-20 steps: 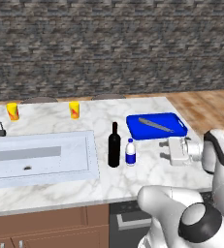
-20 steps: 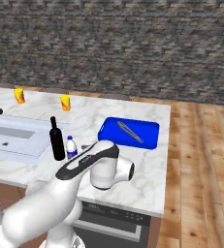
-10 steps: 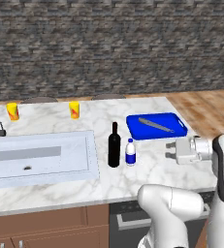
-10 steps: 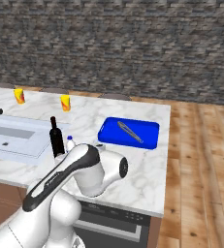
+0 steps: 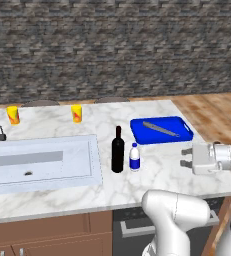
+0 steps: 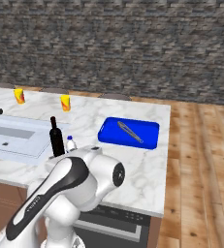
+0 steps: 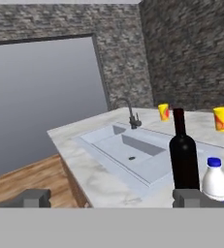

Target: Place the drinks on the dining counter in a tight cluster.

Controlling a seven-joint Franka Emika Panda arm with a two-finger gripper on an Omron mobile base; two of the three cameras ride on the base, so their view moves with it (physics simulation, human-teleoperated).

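In the right base view the lower half of the white bottle (image 6: 71,143) is hidden behind the arm's white elbow, and the wine bottle (image 6: 56,137) is cut off at its base by the same link. In the hand view the white bottle (image 7: 216,180) is cut off at the bottom by the gripper, and its label is hard to make out. Only 2 bottles can be made out on the table (image 5: 107,180). In the left base view the gripper (image 5: 186,157) is seen at the right, held level above the near right part of the table, with the fingers (image 5: 186,151) pointed left toward the bottles. The fingers are spread fully apart and nothing is held between them; in the hand view the 2 tips (image 7: 191,197) are seen wide apart at the bottom. The wine bottle (image 5: 117,150) is stood upright, its long axis vertical and its neck up, just right of the sink (image 5: 39,160). The white bottle (image 5: 134,157) is stood upright just beside it on the right, cap up. 2 yellow cups (image 5: 76,113) are set well apart from the bottles at the far edge, and a blue tray (image 5: 161,130) with a utensil lies behind the bottles to the right.
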